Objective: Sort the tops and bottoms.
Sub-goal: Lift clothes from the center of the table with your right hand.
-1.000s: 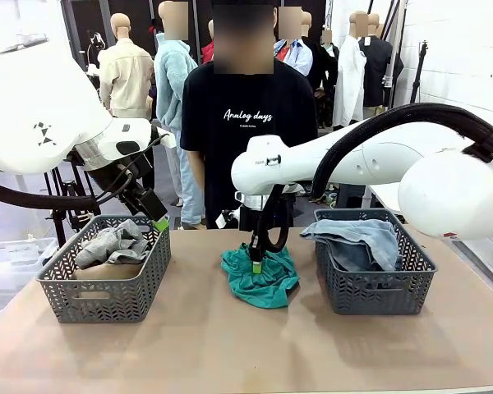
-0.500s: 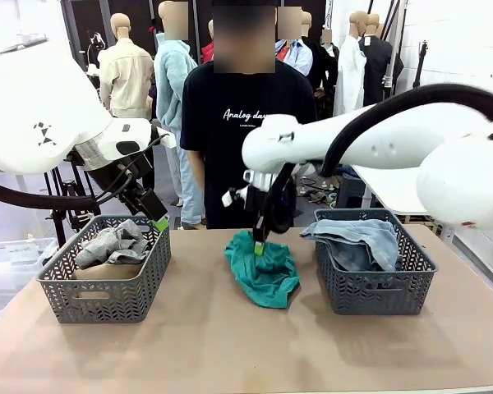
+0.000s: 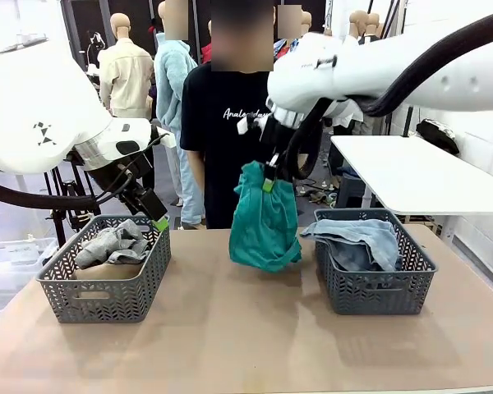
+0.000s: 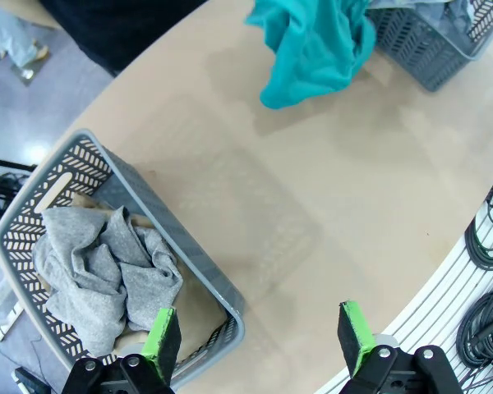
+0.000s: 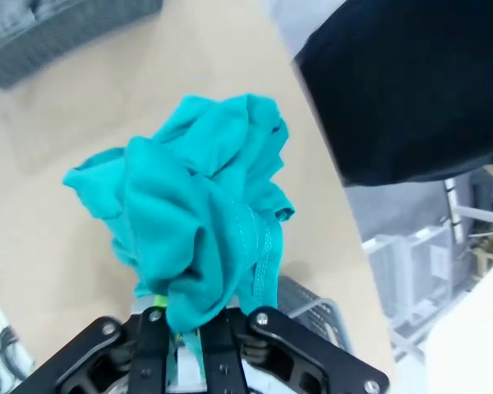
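Meanwhile, right gripper [image 3: 269,182] clamped on top edge of teal-green tee [image 3: 264,220], raised above table [image 3: 230,328]; tee hanging free between the two baskets, in front of person's black tee [image 3: 230,123]. From right wrist view, fabric bunched between closed fingers [image 5: 152,316]. Left gripper [image 4: 259,338] poised over near corner of left basket [image 3: 107,287], jaws spread wide, nothing between them. Heather-grey tee [image 3: 115,243] crumpled in left basket atop tan khaki garment [image 3: 107,269]. Faded denim bottoms [image 3: 357,240] draped in right basket [image 3: 378,287], spilling over its left rim.
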You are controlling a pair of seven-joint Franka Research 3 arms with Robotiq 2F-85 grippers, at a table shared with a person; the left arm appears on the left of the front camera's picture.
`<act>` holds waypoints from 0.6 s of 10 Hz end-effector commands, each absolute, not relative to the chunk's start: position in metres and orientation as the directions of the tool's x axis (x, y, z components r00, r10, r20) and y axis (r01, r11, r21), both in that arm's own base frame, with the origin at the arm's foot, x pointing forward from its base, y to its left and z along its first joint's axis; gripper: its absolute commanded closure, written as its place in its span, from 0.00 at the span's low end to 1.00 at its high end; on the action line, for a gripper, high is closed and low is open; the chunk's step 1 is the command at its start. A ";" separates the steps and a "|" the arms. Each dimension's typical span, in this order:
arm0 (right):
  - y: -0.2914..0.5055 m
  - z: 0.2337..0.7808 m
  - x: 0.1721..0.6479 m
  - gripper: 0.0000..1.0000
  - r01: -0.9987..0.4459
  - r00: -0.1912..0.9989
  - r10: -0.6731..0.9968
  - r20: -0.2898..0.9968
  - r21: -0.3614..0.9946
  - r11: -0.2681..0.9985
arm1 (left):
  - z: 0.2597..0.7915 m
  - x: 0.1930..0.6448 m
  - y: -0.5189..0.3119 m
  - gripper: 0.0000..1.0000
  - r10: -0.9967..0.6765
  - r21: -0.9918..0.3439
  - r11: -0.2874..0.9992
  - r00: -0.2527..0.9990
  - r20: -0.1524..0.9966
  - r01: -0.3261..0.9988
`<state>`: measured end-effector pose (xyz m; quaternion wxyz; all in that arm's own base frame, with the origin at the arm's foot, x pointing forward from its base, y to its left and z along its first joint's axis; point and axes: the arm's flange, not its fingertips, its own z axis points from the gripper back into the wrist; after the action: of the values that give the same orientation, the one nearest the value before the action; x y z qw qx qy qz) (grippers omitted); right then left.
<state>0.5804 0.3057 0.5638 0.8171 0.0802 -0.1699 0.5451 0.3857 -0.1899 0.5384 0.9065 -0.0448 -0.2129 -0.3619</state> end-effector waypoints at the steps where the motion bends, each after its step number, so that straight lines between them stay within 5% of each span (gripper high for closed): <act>1: 0.295 0.569 0.546 1.00 -0.900 0.327 0.838 0.438 -0.126 0.417 | 0.538 0.387 -0.188 0.00 -0.638 0.066 0.732 0.647 0.418 0.678; 6: 0.290 0.620 0.511 1.00 -0.854 0.275 0.819 0.503 -0.263 0.448 | 0.538 0.387 -0.188 0.00 -0.638 0.066 0.732 0.647 0.418 0.678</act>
<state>0.5200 0.2975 0.6305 0.7963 0.0311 -0.2816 0.5345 0.3857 -0.1899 0.5383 0.9065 -0.0448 -0.2129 -0.3618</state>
